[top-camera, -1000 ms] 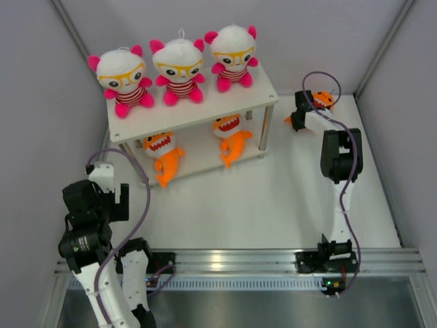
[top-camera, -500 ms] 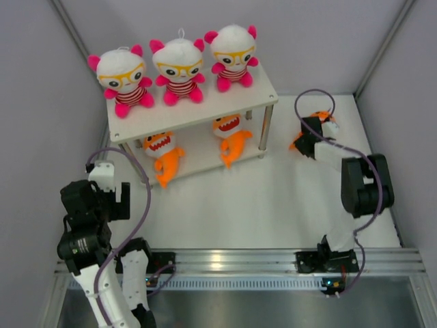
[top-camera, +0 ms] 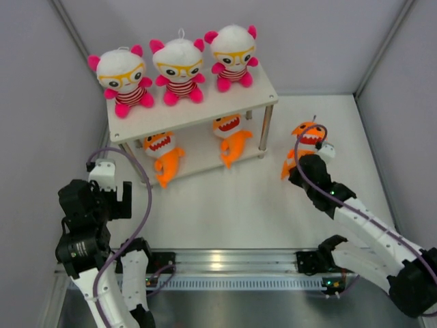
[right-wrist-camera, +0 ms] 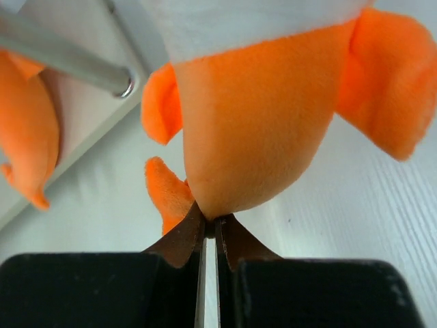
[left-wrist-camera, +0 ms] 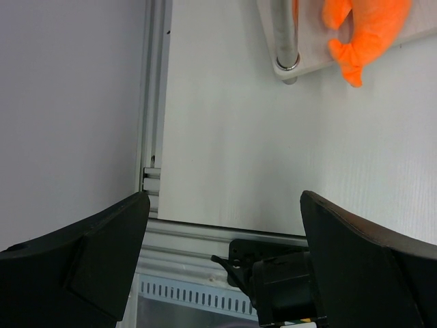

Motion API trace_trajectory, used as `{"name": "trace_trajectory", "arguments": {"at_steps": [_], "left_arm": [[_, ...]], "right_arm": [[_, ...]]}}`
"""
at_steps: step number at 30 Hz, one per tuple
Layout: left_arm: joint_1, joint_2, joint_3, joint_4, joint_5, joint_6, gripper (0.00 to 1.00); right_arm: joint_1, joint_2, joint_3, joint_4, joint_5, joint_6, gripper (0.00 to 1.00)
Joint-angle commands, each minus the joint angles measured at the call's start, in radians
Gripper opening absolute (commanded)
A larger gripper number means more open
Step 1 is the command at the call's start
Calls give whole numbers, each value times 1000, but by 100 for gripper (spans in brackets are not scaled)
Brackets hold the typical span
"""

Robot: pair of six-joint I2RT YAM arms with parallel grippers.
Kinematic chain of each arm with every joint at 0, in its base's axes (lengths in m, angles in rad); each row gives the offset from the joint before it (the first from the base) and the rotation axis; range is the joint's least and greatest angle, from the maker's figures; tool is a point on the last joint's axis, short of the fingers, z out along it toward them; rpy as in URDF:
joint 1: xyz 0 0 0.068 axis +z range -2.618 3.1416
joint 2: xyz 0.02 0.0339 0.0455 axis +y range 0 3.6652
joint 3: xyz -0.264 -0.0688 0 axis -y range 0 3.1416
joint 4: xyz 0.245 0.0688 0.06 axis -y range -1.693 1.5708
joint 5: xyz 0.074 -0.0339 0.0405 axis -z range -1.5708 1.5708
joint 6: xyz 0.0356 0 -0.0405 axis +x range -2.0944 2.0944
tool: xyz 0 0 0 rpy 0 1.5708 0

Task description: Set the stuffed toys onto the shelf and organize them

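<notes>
Three white-headed bears (top-camera: 179, 68) with pink limbs and yellow glasses sit in a row on the top tier of the white shelf (top-camera: 205, 115). Two orange sharks (top-camera: 162, 153) (top-camera: 230, 137) lie on the lower tier. My right gripper (top-camera: 304, 165) is shut on the body of a third orange shark (top-camera: 305, 136), (right-wrist-camera: 273, 116), and holds it just right of the shelf's front right leg (top-camera: 263, 131). My left gripper (left-wrist-camera: 222, 260) is open and empty near the table's front left corner, and in its view a shark's tail (left-wrist-camera: 369, 31) hangs off the lower tier.
Grey walls stand close on the left and right. The metal rail (top-camera: 225, 260) with the arm bases runs along the near edge. White table (top-camera: 232, 205) lies between the shelf and the rail.
My right gripper has carried the third shark from the back right corner forward and left, toward the shelf's right end. The left arm has barely moved.
</notes>
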Motion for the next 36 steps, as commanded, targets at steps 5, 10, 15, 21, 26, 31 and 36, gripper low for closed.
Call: {"name": "trace_trajectory", "arguments": {"at_steps": [5,10,15,21,26,31,36], "left_arm": [[-2,-11,51,44,14,-13,98],[-1,-20,53,42,10,-17,98],[-2,-26,45,42,1,-17,98],[-2,-20,37,44,4,-10,98],[-2,-22,31,44,5,-3,98],[-2,-29,16,44,10,-3,98],[-2,-28,8,44,30,-9,98]], "right_arm": [[369,-153,-81,-135,-11,-50,0],[661,-14,0,-93,83,-117,0],[769,230,189,-67,2,-96,0],[769,437,369,19,-11,-142,0],[758,589,518,3,-12,-149,0],[669,559,473,134,-41,49,0],[649,618,538,192,-26,45,0]]}}
